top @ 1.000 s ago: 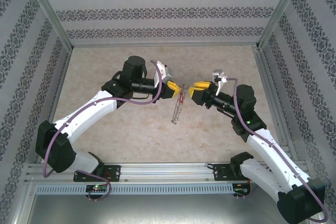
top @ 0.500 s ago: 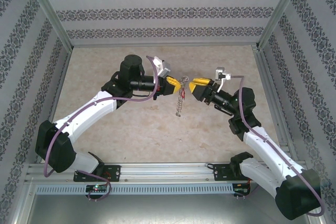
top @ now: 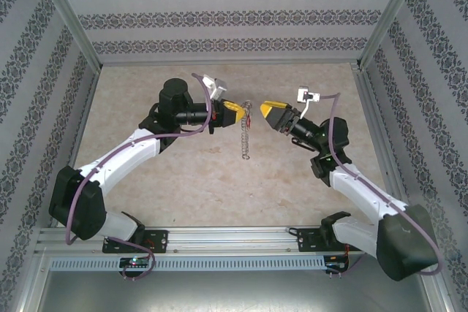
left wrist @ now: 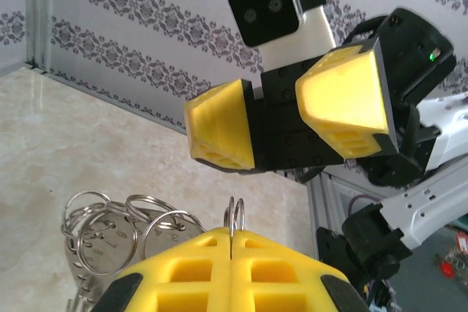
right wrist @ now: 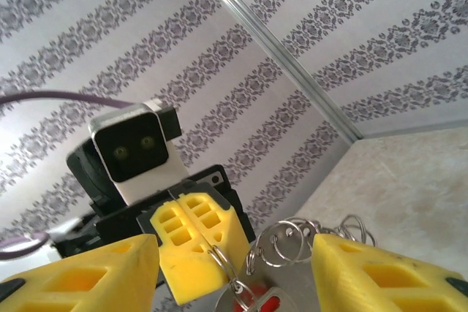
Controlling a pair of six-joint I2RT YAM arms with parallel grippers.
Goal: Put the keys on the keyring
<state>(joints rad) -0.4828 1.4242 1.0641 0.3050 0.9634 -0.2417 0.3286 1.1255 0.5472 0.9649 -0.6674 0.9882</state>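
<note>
Top external, centre frame: my two arms face each other. My left gripper (top: 240,110) is clenched on the one keyring (top: 245,140), which dangles below it. My right gripper (top: 265,112) is released and empty. One red-headed key (right wrist: 250,303) shows among the rings at the right wrist view's bottom edge.

No lettering, brand, number or sign can be read anywhere in the scene. The closest thing to writing is a few faint dark marks on a round metal tag (left wrist: 102,242) among the rings of the keyring (top: 245,139), at about 8 o'clock in the left wrist view; they are too small and blurred to make out. The wall bands (top: 219,16) at 12 o'clock in the top view carry repeating ornament, not letters.
</note>
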